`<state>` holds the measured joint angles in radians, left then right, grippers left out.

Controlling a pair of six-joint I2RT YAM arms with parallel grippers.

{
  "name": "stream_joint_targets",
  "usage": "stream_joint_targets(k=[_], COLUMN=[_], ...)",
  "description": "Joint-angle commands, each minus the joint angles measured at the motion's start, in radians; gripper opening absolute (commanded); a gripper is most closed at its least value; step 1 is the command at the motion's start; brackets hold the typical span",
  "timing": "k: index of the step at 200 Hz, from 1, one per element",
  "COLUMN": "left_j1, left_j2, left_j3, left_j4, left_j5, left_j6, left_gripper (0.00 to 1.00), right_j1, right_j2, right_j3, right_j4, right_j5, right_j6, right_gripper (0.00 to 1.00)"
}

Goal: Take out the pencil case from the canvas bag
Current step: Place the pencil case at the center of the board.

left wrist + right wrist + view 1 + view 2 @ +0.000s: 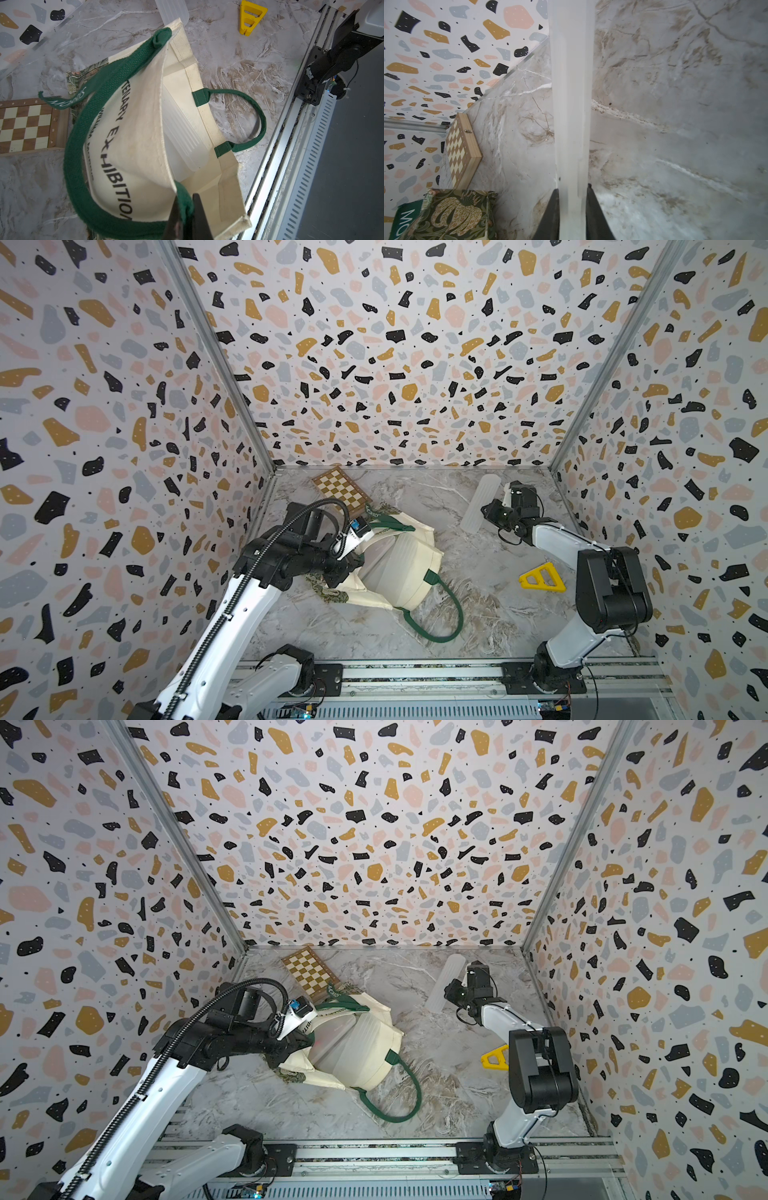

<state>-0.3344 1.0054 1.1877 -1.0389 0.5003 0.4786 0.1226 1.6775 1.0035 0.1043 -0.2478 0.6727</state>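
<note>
Soft, even, rather cool light fills both top views; the marble tabletop (pixel 332 635) shows only faint, soft-edged shadows. Wide-angle distortion bends the patterned walls (pixel 104 406) toward the frame edges. In the right wrist view the pencil case (pixel 572 104) runs down the centre, blurred and washed out. The left wrist view darkens at lower right.

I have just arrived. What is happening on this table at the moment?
Two robot arms work on a cream canvas bag lying on the marble table. The left end effector is shut on one green strap handle, holding the bag's mouth open. The right end effector is shut on a translucent pencil case, outside the bag, toward the far right of the table. Another translucent ribbed item shows inside the bag. A wooden chessboard and a yellow plastic piece are not being handled.
</note>
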Motion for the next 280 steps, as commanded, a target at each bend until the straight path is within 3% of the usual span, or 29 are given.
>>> stream_joint_targets(k=[1,104,161,230,280], left_j1=[0.012,0.024,0.024,0.041,0.061], left_j2=[-0.018,-0.054,-0.056,-0.07,-0.084], left_j3=[-0.016,-0.074,-0.075,-0.092,-0.107], left_j4=[0.082,0.128,0.138,0.171,0.185], left_j5=[0.008,0.043,0.061,0.088,0.126], left_j6=[-0.007,-0.04,-0.049,-0.076,-0.096], left_gripper=[0.0,0.0,0.0,0.0,0.0], right_j1=[-0.011,-0.018,-0.019,-0.017,0.032], right_j2=[0.005,0.174,0.212,0.159,0.034], right_j3=[0.034,0.084,0.113,0.132,0.039], right_j4=[0.037,0.076,0.05,-0.051,-0.069], right_j5=[-0.014,-0.021,-0.006,0.027,0.05], right_j6=[0.002,0.069,0.053,-0.032,-0.062], right_gripper=[0.0,0.0,0.25,0.72,0.84])
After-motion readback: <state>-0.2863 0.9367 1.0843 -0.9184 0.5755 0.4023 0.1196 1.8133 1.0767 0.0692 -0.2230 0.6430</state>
